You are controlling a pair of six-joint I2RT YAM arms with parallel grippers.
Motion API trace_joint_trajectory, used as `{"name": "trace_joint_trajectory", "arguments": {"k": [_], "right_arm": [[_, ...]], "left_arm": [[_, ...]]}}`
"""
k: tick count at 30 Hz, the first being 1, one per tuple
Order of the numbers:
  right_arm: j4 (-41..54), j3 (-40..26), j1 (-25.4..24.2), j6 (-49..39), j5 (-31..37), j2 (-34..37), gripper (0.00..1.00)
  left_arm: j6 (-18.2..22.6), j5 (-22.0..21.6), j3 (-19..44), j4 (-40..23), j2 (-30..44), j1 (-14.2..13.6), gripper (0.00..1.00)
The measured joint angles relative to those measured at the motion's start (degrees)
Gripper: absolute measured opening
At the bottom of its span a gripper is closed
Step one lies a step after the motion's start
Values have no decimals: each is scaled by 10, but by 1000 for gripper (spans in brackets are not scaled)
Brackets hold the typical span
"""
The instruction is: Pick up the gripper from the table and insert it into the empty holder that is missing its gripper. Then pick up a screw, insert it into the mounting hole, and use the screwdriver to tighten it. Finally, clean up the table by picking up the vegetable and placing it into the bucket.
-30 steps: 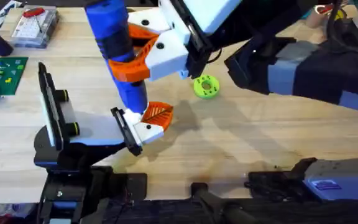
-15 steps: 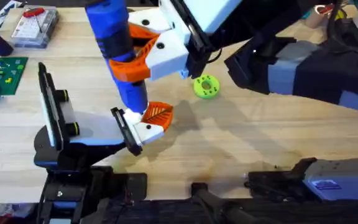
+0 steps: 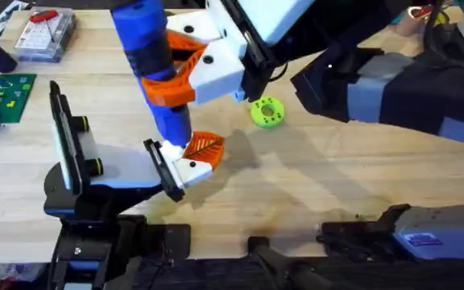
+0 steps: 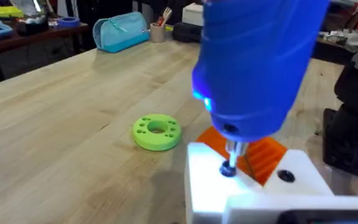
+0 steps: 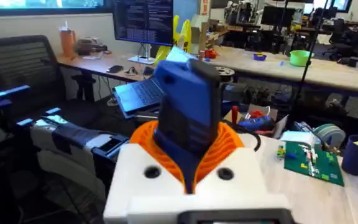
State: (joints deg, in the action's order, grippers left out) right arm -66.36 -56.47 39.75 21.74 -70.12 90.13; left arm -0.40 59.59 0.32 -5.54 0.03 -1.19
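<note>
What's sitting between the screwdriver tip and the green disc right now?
The gripper's white edge and orange finger, then bare table, as the left wrist view shows: the screwdriver tip sits on the gripper block, and the lime-green disc lies apart on the wood.

Office chair point(image 5: 23, 59), cluttered desks point(image 5: 272, 65), monitor point(image 5: 143, 28).

1. The screwdriver point(image 4: 260, 62) is glossy blue plastic with a thin bright metal tip.
2. The gripper point(image 4: 247, 171) under that tip is smooth matt white plastic with an orange ribbed finger.
3. The table point(image 4: 61, 124) is light wood with visible grain.
4. The lime-green disc point(image 4: 156, 132) beside the tip looks like matt plastic.
</note>
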Motion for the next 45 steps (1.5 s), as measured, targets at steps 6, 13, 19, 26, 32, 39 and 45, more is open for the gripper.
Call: {"name": "trace_joint_trajectory", "arguments": {"k": [6, 13, 19, 26, 32, 39, 45], "right_arm": [[0, 0, 0, -7, 0, 0, 26], [0, 0, 0, -8, -1, 0, 26], [0, 0, 0, -8, -7, 0, 26], [0, 0, 0, -8, -9, 0, 26], [0, 0, 0, -10, -9, 0, 26], [1, 0, 0, -12, -11, 0, 26], [10, 0, 0, -21, -11, 0, 26]], "left_arm": [[0, 0, 0, 0, 0, 0, 12], [0, 0, 0, 0, 0, 0, 12], [0, 0, 0, 0, 0, 0, 12], [0, 0, 0, 0, 0, 0, 12], [0, 0, 0, 0, 0, 0, 12], [0, 0, 0, 0, 0, 0, 12], [0, 2, 0, 0, 0, 0, 12]]}}
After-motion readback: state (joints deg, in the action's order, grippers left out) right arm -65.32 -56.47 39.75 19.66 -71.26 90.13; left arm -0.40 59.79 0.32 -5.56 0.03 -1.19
